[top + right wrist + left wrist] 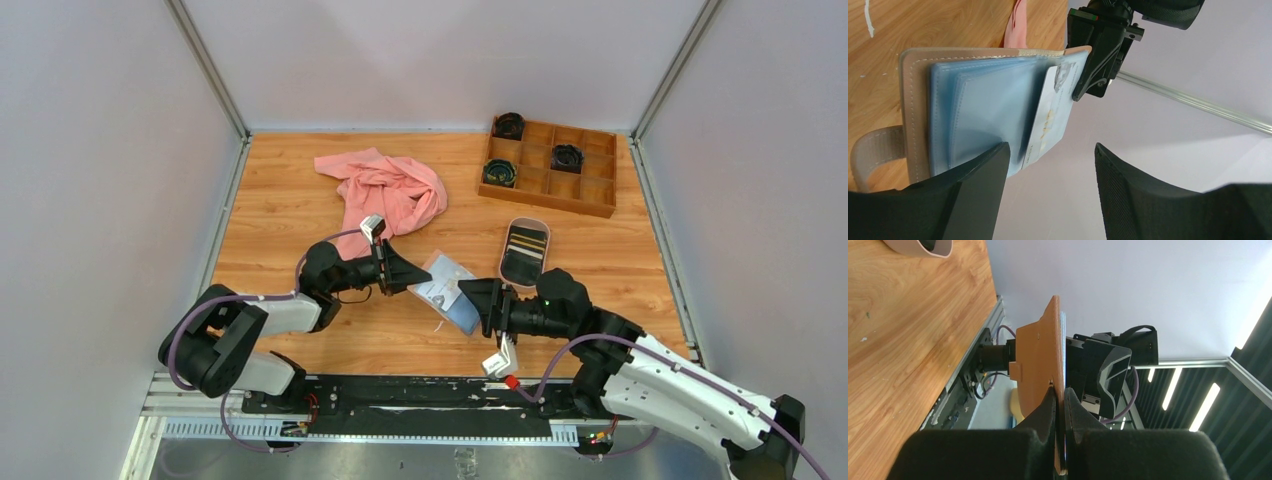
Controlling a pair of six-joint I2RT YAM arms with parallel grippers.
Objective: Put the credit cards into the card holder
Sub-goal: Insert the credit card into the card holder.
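The card holder [447, 288] hangs open above the table between my two grippers, its light blue pockets [978, 105] facing the right wrist camera. A whitish-grey credit card [1050, 110] sticks partway out of one pocket. My left gripper [406, 272] is shut on the holder's tan cover [1040, 357], pinching its edge between both fingers [1045, 407]. My right gripper [482, 301] is open and empty just right of the holder, with its left finger [983, 175] next to the blue pockets. Black striped cards [525, 243] lie in the oval tray.
The oval pinkish-beige tray [523, 221] sits right of centre. A wooden compartment box [548, 165] with black coiled items stands at the back right. A pink cloth [385, 190] lies bunched at the back centre. Grey walls enclose the table on three sides.
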